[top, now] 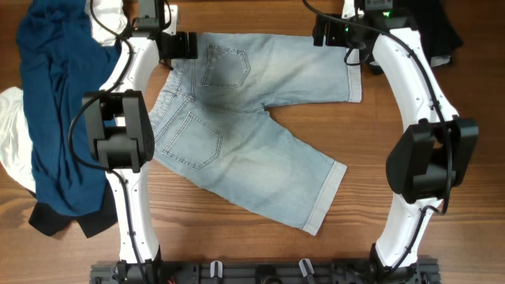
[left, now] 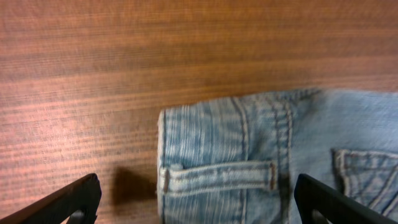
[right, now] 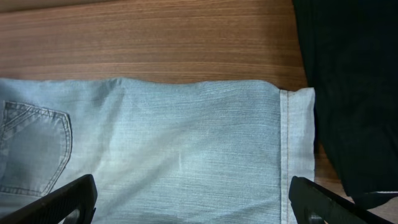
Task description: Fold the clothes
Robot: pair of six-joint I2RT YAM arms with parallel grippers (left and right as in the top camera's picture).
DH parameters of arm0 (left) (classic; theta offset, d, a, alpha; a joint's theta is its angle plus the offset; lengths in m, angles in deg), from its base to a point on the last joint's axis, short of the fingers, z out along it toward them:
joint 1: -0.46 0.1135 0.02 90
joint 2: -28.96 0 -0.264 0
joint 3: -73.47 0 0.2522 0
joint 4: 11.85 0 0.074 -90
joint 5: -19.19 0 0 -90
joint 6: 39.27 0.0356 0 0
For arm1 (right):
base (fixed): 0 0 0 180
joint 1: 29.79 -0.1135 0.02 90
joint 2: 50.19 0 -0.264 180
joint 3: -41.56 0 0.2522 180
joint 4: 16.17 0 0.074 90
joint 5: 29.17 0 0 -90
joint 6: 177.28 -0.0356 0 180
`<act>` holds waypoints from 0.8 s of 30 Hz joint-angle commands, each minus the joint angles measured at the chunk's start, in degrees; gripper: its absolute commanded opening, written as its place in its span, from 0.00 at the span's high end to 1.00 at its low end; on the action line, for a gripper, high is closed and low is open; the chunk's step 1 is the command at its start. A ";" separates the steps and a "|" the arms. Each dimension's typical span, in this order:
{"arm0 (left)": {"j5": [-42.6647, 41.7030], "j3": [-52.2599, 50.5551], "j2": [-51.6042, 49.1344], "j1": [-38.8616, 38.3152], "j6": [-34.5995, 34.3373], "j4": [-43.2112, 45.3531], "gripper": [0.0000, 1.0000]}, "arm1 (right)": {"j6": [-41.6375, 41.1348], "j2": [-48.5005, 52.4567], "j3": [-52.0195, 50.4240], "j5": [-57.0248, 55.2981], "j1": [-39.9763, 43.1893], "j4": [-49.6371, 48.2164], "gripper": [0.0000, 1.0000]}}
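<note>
Pale-blue denim shorts (top: pixel 245 118) lie spread flat on the wooden table, back pockets up, with the waistband at the left and the two legs fanning right and lower right. My left gripper (top: pixel 183 46) hovers open over the far corner of the waistband. In the left wrist view that corner and its belt loop (left: pixel 217 177) lie between the wide-apart fingers (left: pixel 68 202). My right gripper (top: pixel 330 33) stands open over the far edge of the upper leg, close to its cuffed hem (right: pixel 297 155). Nothing is gripped by either one.
A navy garment (top: pixel 55 102) lies heaped at the left over a white one (top: pixel 12 134), with black fabric (top: pixel 55 221) below. Another black garment (top: pixel 438 28) sits at the far right, just beyond the hem (right: pixel 354 93). Both arm bases stand at the front edge.
</note>
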 commanded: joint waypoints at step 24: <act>2.40 0.28 -1.20 1.01 -0.98 3.02 0.96 | 0.76 -0.66 0.68 0.11 -0.07 1.09 0.00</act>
